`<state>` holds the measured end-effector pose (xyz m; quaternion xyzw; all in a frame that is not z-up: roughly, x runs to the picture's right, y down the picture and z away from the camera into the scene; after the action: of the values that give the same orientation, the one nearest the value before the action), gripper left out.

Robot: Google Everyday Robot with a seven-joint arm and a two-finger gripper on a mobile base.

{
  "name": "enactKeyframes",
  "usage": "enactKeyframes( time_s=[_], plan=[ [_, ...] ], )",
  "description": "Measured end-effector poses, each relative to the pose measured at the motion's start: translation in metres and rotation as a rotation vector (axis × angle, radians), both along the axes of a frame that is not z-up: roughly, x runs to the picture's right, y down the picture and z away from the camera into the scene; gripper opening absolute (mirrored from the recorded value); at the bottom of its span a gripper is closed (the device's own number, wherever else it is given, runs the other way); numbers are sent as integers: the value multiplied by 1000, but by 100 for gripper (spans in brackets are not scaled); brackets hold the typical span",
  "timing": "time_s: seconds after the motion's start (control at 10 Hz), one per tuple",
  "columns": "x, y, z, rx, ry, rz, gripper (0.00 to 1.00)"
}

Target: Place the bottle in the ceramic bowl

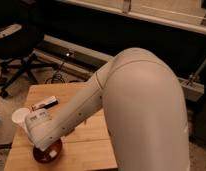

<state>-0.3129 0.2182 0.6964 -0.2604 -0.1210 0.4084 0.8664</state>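
In the camera view, the end effector [45,146] is hanging directly over the round orange-red ceramic bowl [47,154] at the wooden table's [91,140] front-left edge. A small white object is lying inside the bowl; whether it is the bottle is unclear. A white paper cup [20,118] is held tipped in the gripper.

The bench [91,132] is pale wood, matt, with visible plank seams. The arm [141,105] has a smooth, cream plastic shell; its gripper [43,146] sits low over the glossy red-brown bowl [41,156]. The cup [20,118] looks like matt white paper.
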Motion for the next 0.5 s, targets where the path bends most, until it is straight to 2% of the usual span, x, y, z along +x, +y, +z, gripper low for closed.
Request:
enactKeyframes(
  time_s=[0.3, 0.5],
  plan=[
    [11, -12, -12, 66, 23, -31, 53],
    [17, -15, -20, 96, 37, -48, 53]
  ],
)
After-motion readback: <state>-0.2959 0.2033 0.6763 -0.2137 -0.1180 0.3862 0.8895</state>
